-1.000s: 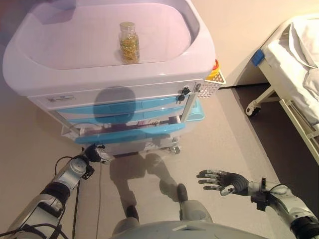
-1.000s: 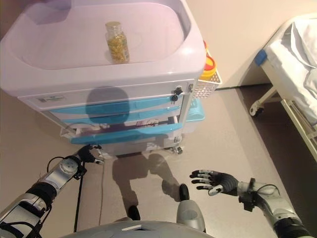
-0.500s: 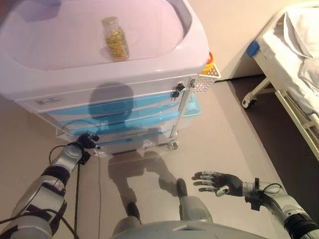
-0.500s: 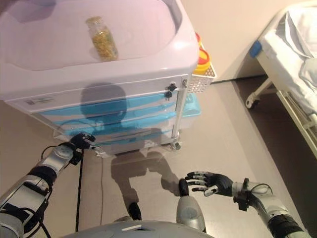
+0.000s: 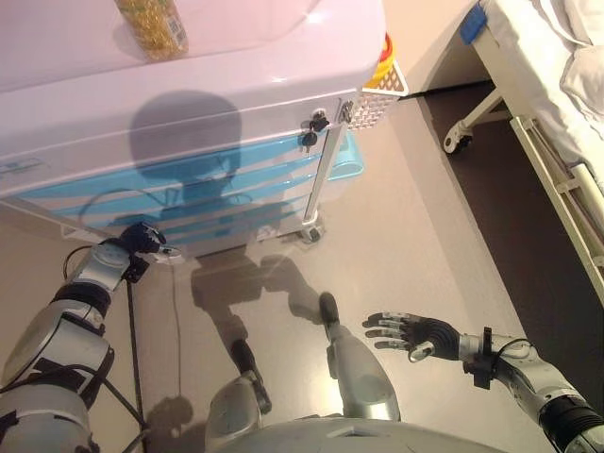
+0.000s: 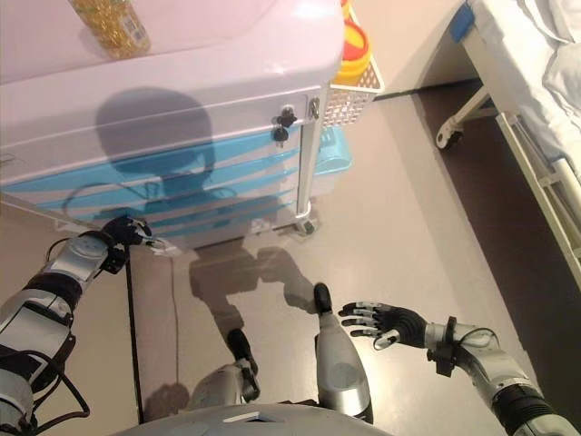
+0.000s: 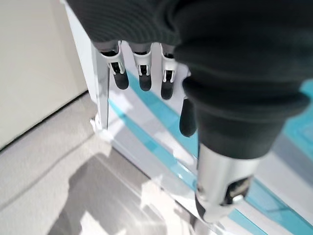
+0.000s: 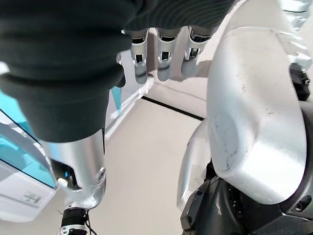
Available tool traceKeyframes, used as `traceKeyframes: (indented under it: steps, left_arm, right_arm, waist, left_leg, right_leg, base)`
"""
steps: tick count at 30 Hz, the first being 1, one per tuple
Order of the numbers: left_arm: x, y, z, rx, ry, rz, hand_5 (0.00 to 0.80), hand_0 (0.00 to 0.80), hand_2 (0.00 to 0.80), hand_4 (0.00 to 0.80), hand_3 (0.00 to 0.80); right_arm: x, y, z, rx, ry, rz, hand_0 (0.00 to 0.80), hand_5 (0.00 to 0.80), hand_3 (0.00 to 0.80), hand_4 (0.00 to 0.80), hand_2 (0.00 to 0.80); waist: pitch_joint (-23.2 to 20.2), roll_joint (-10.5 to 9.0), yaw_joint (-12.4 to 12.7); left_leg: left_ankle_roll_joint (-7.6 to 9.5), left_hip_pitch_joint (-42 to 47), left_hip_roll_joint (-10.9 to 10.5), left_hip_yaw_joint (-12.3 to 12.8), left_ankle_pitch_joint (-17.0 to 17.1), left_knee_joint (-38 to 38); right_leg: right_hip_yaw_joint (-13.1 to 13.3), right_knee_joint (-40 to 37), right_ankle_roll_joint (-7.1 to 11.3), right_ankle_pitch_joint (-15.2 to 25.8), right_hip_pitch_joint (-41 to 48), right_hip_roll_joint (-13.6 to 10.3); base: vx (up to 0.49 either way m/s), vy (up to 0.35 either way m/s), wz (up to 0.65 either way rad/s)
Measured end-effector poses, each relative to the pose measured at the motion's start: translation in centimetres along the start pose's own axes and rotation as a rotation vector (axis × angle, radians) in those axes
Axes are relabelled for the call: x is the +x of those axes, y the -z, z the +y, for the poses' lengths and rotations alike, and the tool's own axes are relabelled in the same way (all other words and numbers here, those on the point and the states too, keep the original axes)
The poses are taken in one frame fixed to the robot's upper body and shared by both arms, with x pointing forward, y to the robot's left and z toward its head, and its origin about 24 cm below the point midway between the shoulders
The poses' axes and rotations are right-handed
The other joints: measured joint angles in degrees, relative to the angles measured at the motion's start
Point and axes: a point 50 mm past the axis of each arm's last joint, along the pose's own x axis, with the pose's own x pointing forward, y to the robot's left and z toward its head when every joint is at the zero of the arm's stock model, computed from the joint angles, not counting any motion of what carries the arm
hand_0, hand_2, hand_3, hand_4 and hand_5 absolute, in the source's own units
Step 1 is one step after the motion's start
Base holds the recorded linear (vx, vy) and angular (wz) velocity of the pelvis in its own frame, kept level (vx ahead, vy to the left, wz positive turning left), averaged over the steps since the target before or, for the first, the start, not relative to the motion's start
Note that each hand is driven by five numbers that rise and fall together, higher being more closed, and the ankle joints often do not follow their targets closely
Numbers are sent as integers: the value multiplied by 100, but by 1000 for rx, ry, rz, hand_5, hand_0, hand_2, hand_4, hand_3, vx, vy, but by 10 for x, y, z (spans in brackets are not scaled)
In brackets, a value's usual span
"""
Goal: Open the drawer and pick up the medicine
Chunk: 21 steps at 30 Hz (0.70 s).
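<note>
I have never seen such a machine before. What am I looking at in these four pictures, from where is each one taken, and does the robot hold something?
This is a humanoid robot standing before a wheeled medical cart with blue drawers. The two wide pictures come from a stereo camera on its head, looking down, so they show one scene twice. The two close pictures come from cameras on the wrists, looking along each hand.

On the cart's top stands a clear bottle with yellow contents; only its lower part is in view. A white basket hangs on the cart's side, and a bed stands to the right.

The left hand is at the lower left corner of the cart, by the bottom drawer; its wrist picture shows straight fingers holding nothing. The right hand is spread open above the floor, also empty. The drawers look closed.
</note>
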Motion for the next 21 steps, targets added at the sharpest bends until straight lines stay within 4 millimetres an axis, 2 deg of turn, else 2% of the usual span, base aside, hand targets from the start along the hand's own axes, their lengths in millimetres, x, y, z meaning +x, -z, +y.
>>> traceKeyframes:
  steps: [6,9,11,14,17,21]
  left_arm:
    - [2,-19,-1,-59,69,-66,0,0,0,0,0]
    - [1,-30,-10,-75,136,-118,0,0,0,0,0]
    - [1,-33,-20,-110,190,-151,0,0,0,0,0]
    - [-3,-34,-38,-210,269,-209,0,0,0,0,0]
    - [-7,-26,-64,-318,359,-232,0,0,0,0,0]
    - [-18,12,-119,-506,496,-156,0,0,0,0,0]
  right_arm:
    - [5,-1,1,-5,5,-12,0,0,0,0,0]
    - [6,-1,1,-5,2,-13,0,0,0,0,0]
    - [7,-1,2,-5,-4,-11,0,0,0,0,0]
    - [9,0,3,-1,-6,-16,0,0,0,0,0]
    - [10,4,6,15,-2,-23,0,0,0,0,0]
    - [10,6,4,30,42,-40,0,0,0,0,0]
  waist:
    - [114,-66,3]
    - [117,-61,20]
    - [120,-56,29]
    - [117,-40,95]
    - [63,50,161]
    - [-97,307,264]
  left_leg:
    - [-13,-180,73,-77,-42,183]
    - [-20,-169,78,-132,-39,183]
    - [-19,-75,76,-172,-39,167]
    - [-18,67,80,-207,-41,138]
    - [-12,123,76,-266,-16,54]
    - [-17,205,76,-345,0,-14]
  right_leg:
    - [-108,54,-52,37,-61,15]
    - [-173,45,-57,40,-22,-16]
    - [-319,33,-60,38,86,-23]
    - [-361,1,-66,29,244,-40]
    - [-432,-75,-65,29,335,-80]
    - [-512,-176,-66,30,475,-80]
  base:
    - [-10,-35,5]
    - [17,-29,7]
    - [36,-34,8]
    - [42,-33,4]
    - [58,-39,10]
    - [67,-59,9]
